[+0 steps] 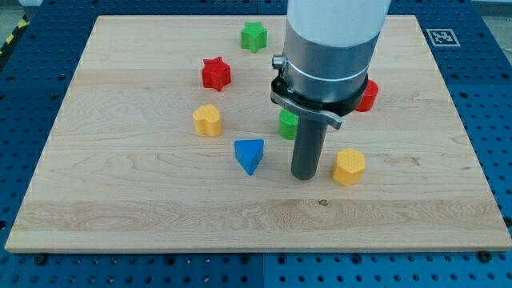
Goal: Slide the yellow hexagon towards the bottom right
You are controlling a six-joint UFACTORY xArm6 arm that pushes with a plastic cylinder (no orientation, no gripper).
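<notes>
**Nearly lined up on the yellow hexagon**

Right now the yellow hexagon (349,166) sits on the wooden board (120,200) in the lower right part of the view, with open wood between it and the bottom right corner. My tip (305,177) stands just beside it on the view's left, close but apparently not touching. It is a bare rod with nothing to open or close and nothing held.

Further out, a blue triangular block (250,154) lies on the other side of my tip, to the view's left. A green block (288,124) is partly hidden behind the rod, and a red block (368,95) peeks out behind the arm's body. A yellow heart-like block (208,120), a red star (215,73) and a green star (254,36) sit well apart toward the top left.

My tip looks roughly level with the hexagon, so a plain push would likely send it rightward rather than diagonally. An off-centre contact could spin it or let it slip past. A long stroke might run it off the board's edge.
</notes>
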